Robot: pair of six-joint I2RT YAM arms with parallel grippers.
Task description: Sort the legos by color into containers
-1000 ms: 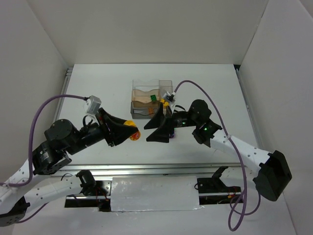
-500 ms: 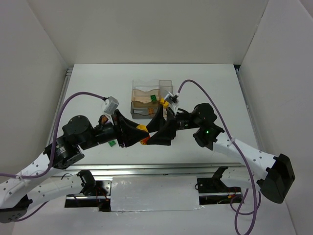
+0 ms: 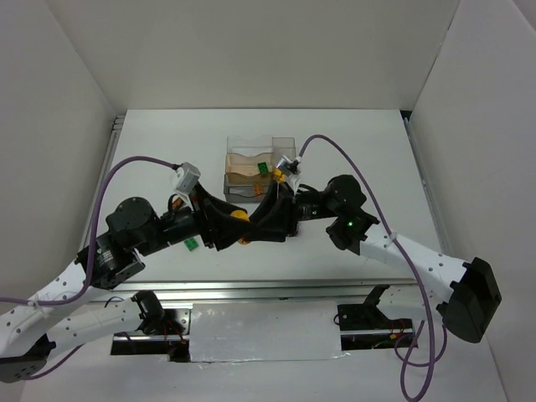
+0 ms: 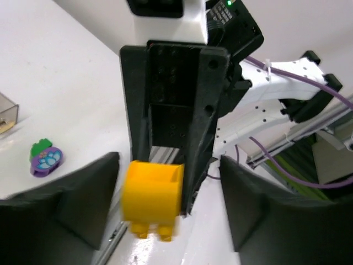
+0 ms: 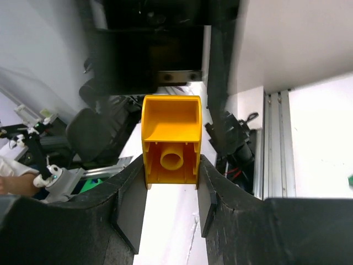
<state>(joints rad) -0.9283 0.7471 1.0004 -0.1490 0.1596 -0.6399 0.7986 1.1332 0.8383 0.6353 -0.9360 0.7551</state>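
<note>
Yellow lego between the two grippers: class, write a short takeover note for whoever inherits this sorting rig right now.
Left gripper: open, fingers flanking the yellow lego without pinching it.
Right gripper: shut on the yellow lego, just in front of the containers.
Done: one green lego sits inside the containers.
Left: bin the yellow lego; a second green lego and the purple piece lie loose on the table.
</note>
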